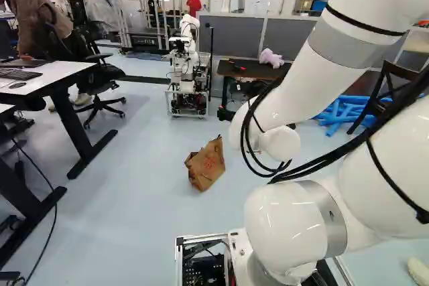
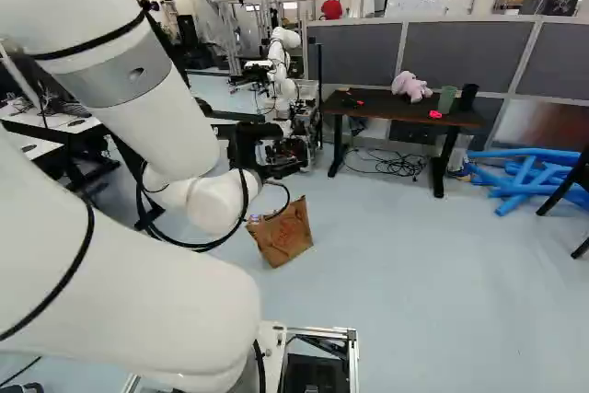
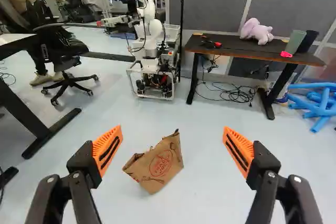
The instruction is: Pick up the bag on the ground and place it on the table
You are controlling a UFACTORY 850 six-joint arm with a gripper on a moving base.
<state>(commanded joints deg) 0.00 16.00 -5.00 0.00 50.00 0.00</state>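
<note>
— Logged what?
— Logged one brown paper bag on the floor, ahead of the widely spread, empty claw.
— Completed how much?
— Completed no pickup; left grasping, lifting and placing, probably on the dark tabletop.

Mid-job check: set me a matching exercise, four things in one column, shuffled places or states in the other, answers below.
1. paper bag
2. plush toy
3. blue tubes
4. gripper

A. on top of the table
B. wide open
C. on the floor, nearest ahead of the gripper
D. heaped beside the table

Pairs: 1-C; 2-A; 3-D; 4-B
</note>
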